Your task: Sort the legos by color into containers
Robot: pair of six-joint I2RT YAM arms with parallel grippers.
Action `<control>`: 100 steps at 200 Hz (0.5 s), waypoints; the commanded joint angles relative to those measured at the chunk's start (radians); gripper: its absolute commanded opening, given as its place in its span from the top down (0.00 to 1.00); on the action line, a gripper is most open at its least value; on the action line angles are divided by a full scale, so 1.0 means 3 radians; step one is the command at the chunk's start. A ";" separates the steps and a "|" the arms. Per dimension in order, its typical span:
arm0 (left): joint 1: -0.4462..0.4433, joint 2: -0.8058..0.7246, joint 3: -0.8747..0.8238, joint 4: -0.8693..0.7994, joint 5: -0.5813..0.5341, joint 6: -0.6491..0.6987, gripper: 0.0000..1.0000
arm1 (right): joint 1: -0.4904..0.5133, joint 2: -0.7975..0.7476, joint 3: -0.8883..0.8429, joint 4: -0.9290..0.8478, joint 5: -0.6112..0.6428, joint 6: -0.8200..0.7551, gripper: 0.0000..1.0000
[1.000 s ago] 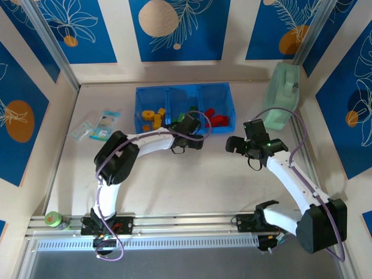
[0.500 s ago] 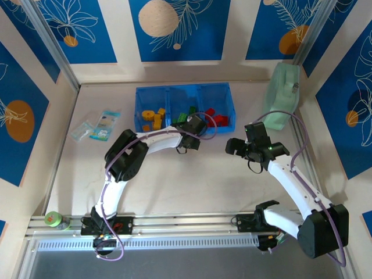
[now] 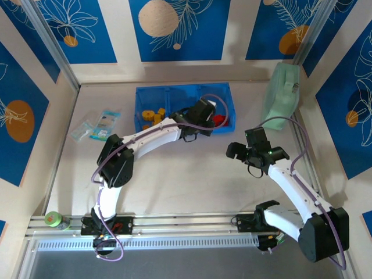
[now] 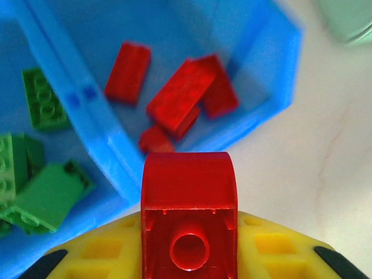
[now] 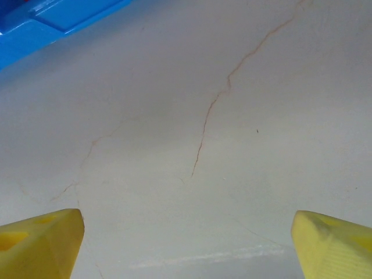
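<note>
Metal rail [image 3: 186,221]: it runs along the near edge with both arm bases on it. A small green round thing [image 3: 53,219] sits at its left end.
Our right gripper [image 5: 189,247]: we see its yellow fingers [image 5: 40,241] spread wide over the bare table [image 5: 203,116], holding nothing. A corner of the blue tray [image 5: 46,23] shows at the upper left of its wrist view.
Our left arm [image 3: 145,139]: it reaches forward and to the right, as far as the tray's near side.
Our left gripper [image 4: 189,258]: it is closed on a red brick [image 4: 189,197], with one yellow finger on each side. The brick's hollow underside, with one round tube, faces the wrist camera.
Held brick's place: it is over the tray's near wall, on the side of the compartment with the red bricks. We cannot tell how high it is.
Tray layout: three compartments stand side by side, toward the far middle of the table.
Right compartment: several red legos [image 4: 180,96] lie loose here, some touching.
Middle compartment: green legos [image 4: 40,192] are piled against the divider.
Left compartment: we see yellow and orange legos [image 3: 152,118] in a loose cluster.
Left of the tray: clear packets [image 3: 96,127] with blue print lie flat on the table, well apart from the tray.
Far right corner: a pale green bag [image 3: 282,96] sits near the tray's right end, against the wall.
</note>
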 commanded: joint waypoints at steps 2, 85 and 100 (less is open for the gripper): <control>-0.0007 0.0047 0.0320 -0.0117 0.0155 0.0188 0.73 | -0.0006 -0.0227 -0.0201 -0.0006 -0.0124 0.0167 0.08; -0.0002 0.0805 0.1688 -0.0356 0.0357 0.0363 0.73 | 0.0009 -0.0943 -0.0681 -0.0018 -0.0229 0.0312 0.07; 0.0003 0.0935 0.1863 -0.0362 0.0361 0.0381 0.73 | 0.0015 -0.0991 -0.0723 -0.0014 -0.0220 0.0341 0.07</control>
